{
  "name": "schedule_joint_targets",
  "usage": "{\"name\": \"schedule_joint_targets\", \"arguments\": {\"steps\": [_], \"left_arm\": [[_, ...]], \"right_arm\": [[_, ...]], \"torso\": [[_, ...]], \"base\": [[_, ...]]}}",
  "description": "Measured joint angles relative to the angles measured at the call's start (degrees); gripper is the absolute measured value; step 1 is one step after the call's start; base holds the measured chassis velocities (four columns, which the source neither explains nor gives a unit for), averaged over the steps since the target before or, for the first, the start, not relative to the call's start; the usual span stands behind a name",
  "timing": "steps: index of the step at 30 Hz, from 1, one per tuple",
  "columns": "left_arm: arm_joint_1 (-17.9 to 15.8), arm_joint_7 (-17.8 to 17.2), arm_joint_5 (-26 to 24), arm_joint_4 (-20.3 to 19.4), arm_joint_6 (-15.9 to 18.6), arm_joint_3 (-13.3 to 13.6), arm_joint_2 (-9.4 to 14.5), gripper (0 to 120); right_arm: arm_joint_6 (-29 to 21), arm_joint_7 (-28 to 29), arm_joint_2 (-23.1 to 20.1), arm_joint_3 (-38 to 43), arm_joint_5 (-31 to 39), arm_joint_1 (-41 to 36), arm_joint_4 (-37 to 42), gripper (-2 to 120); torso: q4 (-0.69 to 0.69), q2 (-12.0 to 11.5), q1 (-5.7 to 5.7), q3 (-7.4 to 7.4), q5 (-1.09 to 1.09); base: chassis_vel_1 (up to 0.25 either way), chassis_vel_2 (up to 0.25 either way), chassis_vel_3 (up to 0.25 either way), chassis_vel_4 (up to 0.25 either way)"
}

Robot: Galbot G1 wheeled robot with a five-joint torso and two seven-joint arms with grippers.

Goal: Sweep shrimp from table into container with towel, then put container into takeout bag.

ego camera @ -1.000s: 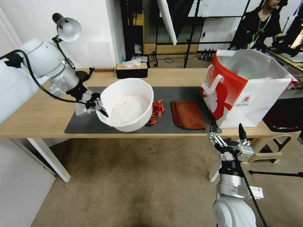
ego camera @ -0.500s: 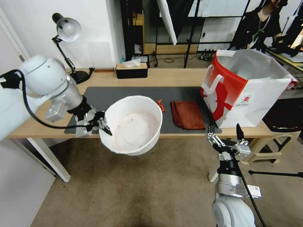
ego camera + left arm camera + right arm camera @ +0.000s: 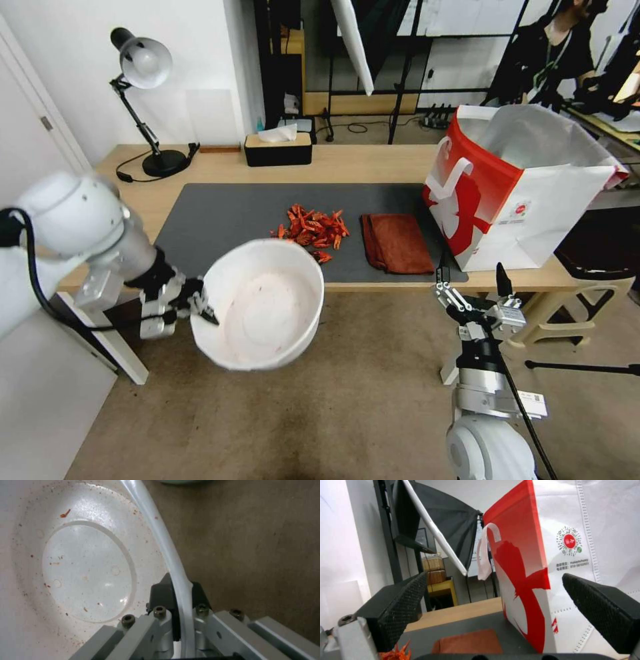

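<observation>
- Your left gripper [image 3: 203, 308] is clamped on the near-left rim of the one container [image 3: 257, 303], held off the tabletop [image 3: 373, 163] over the floor.
- Your left wrist view shows the container [image 3: 83, 567] bare inside, save specks.
- Your right gripper [image 3: 471, 282], spread wide, hovers above the tabletop's near edge.
- One heap of shrimp [image 3: 312, 229] lies on the mat, just left of one towel [image 3: 397, 242].
- One takeout bag [image 3: 520, 183] stands far right.

Left gripper [image 3: 178, 597]: fingers clamped across the rim | container [image 3: 86, 562]: white, inside speckled red, no shrimp within | behind: brown floor [image 3: 260, 542].
</observation>
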Motion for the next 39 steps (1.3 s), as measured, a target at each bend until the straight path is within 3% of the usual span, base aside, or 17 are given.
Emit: {"name": "schedule_joint_targets", "arguments": {"steps": [4,26,39], "left_arm": [[2.6,0.0,1.5,-0.2,0.0,-0.6,-0.4,0],[8.2,0.0,8.1,3.1,-0.1,-0.3,-4.5,0],[12.7,0.0,12.1,6.8,-0.1,-2.5,-9.0,0]], "right_arm": [[0.2,0.0,0.0,-0.1,-0.2,-0.1,-0.2,100],[0.0,0.2,-0.4,0.4,0.1,-0.2,-0.2,100],[-0.2,0.4,-0.6,0.4,0.3,0.3,-0.4,100]], "torso": [[-0.01,0.0,0.00,0.00,0.01],[0.00,0.0,0.00,0.01,0.02],[-0.01,0.0,0.01,0.01,0.01]], "base": [[0.000,0.000,0.000,0.000],[0.000,0.000,0.000,0.000],[0.000,0.000,0.000,0.000]]}}
